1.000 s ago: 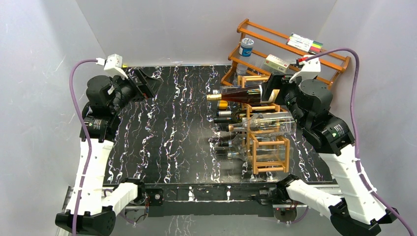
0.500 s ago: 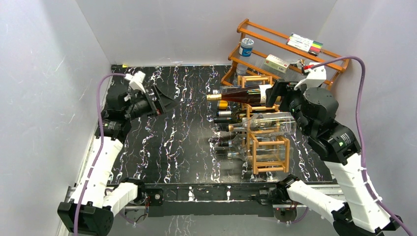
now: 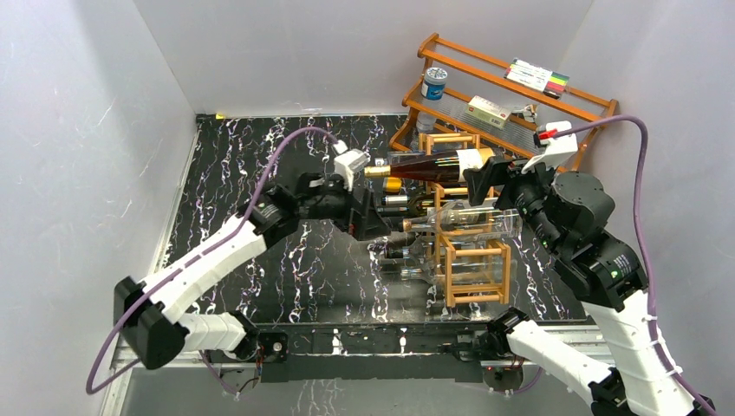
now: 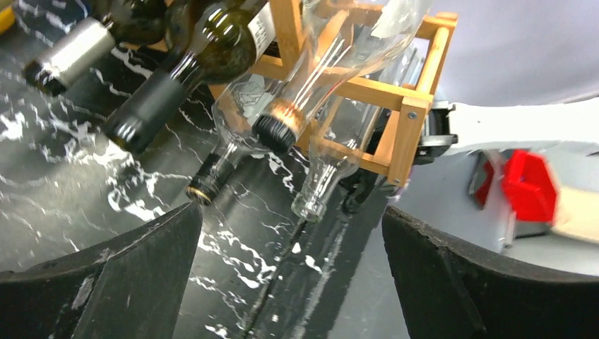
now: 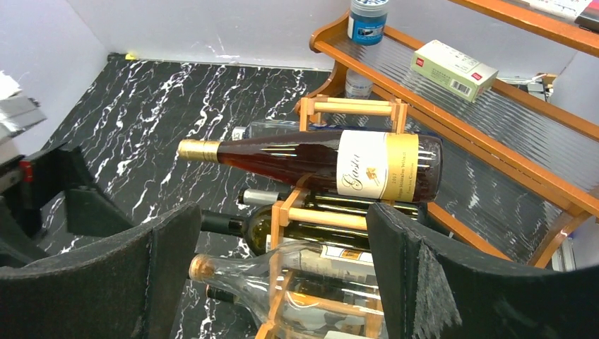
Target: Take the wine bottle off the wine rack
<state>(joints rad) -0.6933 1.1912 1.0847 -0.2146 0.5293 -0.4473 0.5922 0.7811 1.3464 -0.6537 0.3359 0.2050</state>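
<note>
In the view from above, the wine rack (image 3: 465, 260) stands at the right of the black marbled tabletop (image 3: 260, 173), in front of a bigger wooden shelf (image 3: 511, 100) in the upper right corner. The wine bottle (image 3: 429, 166) lies flat on the top of the rack, and its gold neck points to the left of the frame. The left pincer (image 3: 373, 224) is released and sits in the middle of the frame, just left of the necks that stick out of the rack. The right pincer (image 3: 481, 179) is also released and is at the thick end of the wine bottle. I cannot tell if it touches the bottle.

In the left wrist view, the left pincer (image 4: 289, 212) is wide apart and holds nothing. Above it, the wine rack (image 4: 399, 106) carries a dark green bottle (image 4: 205, 49) and a clear bottle (image 4: 282, 120) with a cork, both with their necks toward the camera.

In the right wrist view, the right pincer (image 5: 282, 233) is spread and holds nothing. The wine bottle (image 5: 318, 161) lies across the wine rack (image 5: 321, 217) in the centre, label up, beyond the fingertips.
</note>
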